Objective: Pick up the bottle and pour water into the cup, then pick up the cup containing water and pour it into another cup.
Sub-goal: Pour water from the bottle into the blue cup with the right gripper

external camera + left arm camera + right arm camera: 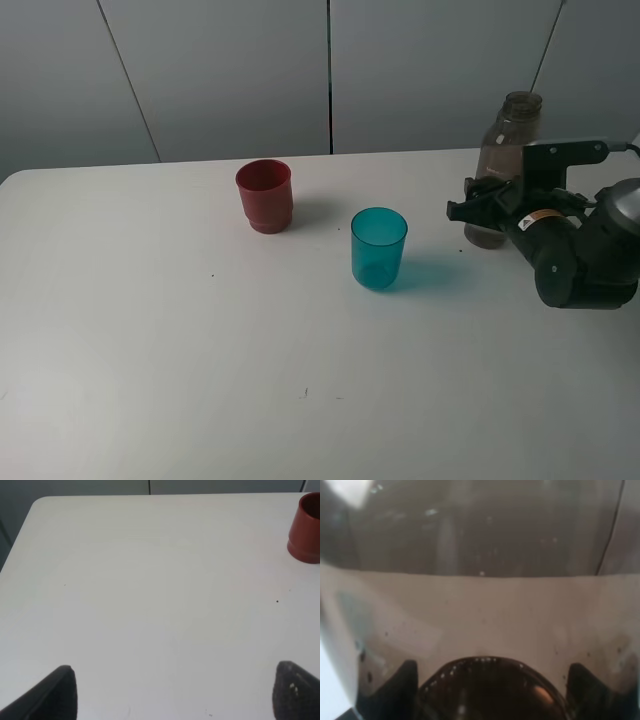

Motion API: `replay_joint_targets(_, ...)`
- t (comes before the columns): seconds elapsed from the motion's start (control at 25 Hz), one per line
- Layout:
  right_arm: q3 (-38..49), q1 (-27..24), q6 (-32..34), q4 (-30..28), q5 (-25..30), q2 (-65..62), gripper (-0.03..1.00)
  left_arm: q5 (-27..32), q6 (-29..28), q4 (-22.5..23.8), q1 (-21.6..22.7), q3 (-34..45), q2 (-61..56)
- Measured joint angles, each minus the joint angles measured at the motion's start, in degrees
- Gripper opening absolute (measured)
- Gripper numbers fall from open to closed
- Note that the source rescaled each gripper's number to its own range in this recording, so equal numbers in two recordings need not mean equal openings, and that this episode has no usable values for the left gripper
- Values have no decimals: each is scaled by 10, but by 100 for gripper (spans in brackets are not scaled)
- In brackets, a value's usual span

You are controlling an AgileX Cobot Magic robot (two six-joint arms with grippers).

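The smoky grey-brown bottle stands upright on the white table at the far right. My right gripper has its fingers on either side of the bottle's lower body and is closed against it. In the right wrist view the bottle fills the picture between the fingers of the gripper. The teal cup stands upright left of the bottle, apart from it. The red cup stands further left and back; it also shows in the left wrist view. My left gripper is open and empty over bare table.
A grey panelled wall runs behind the table's far edge. The right arm's black body hangs over the table's right side. The left arm is out of the exterior view.
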Motion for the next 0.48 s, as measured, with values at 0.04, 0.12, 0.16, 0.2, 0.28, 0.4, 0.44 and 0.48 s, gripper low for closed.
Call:
replay_joint_targets(0.04, 1, 0, -9, 0, 5, -9, 4, 0, 0, 0, 0, 0, 0)
replay_joint_targets(0.12, 4, 0, -41, -3, 11, -30, 4, 0, 0, 0, 0, 0, 0)
replay_joint_targets(0.16, 4, 0, -59, -7, 11, -42, 4, 0, 0, 0, 0, 0, 0)
replay_joint_targets(0.2, 4, 0, -72, -14, 10, -53, 4, 0, 0, 0, 0, 0, 0)
replay_joint_targets(0.28, 4, 0, -103, -27, 8, -71, 4, 0, 0, 0, 0, 0, 0)
replay_joint_targets(0.4, 5, 0, -147, -39, 7, -90, 4, 0, 0, 1, 0, 0, 0)
replay_joint_targets(0.44, 5, 0, -166, -45, 7, -91, 4, 0, 0, 1, 0, 0, 0)
replay_joint_targets(0.48, 5, 0, -183, -50, 7, -92, 4, 0, 0, 1, 0, 0, 0)
